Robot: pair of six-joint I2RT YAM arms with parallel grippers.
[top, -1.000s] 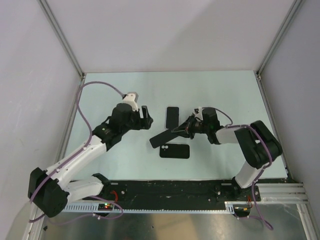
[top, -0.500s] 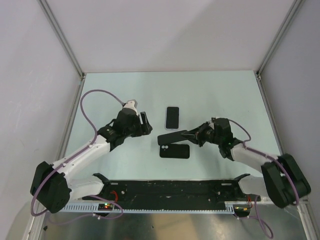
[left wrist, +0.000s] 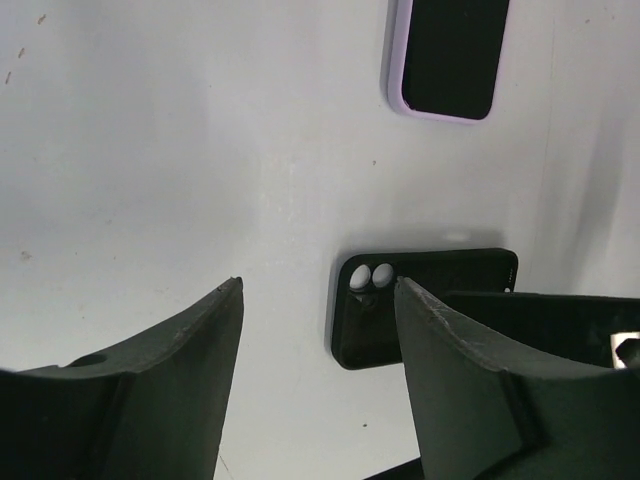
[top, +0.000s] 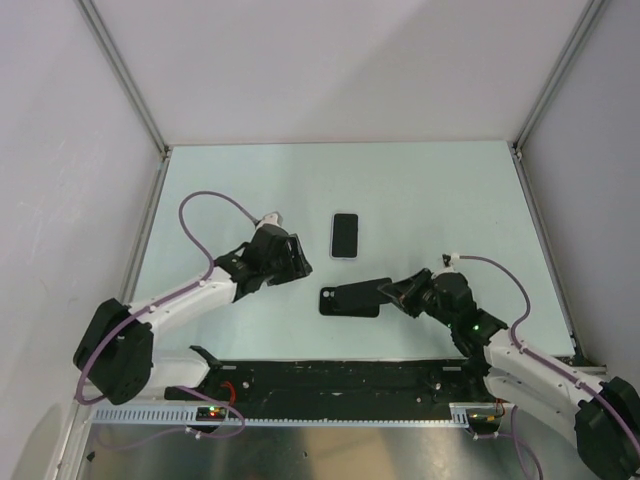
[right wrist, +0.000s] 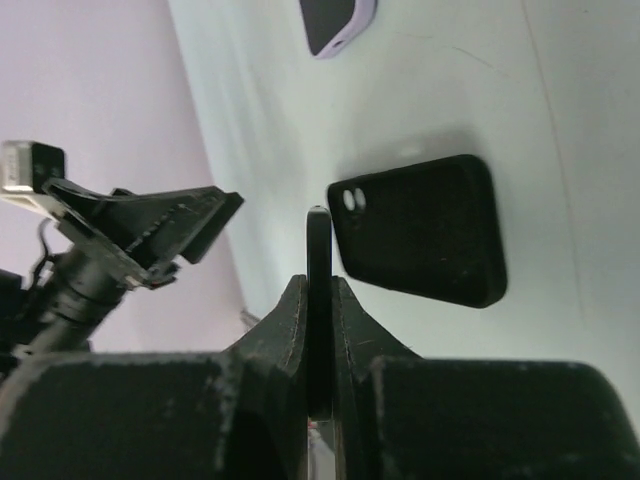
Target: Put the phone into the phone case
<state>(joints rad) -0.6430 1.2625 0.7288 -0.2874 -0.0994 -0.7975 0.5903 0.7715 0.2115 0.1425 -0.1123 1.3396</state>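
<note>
Phone (right wrist: 318, 245), thin black slab, case (right wrist: 425, 230) matte black

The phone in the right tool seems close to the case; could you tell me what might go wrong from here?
1. The right tool pinches the phone by one end only, slanted over the case; pushed down, it may pivot or slip in the grip.
2. The case lies loose, and the left tool is open and off it, so the case may slide away as the phone presses in.
</note>
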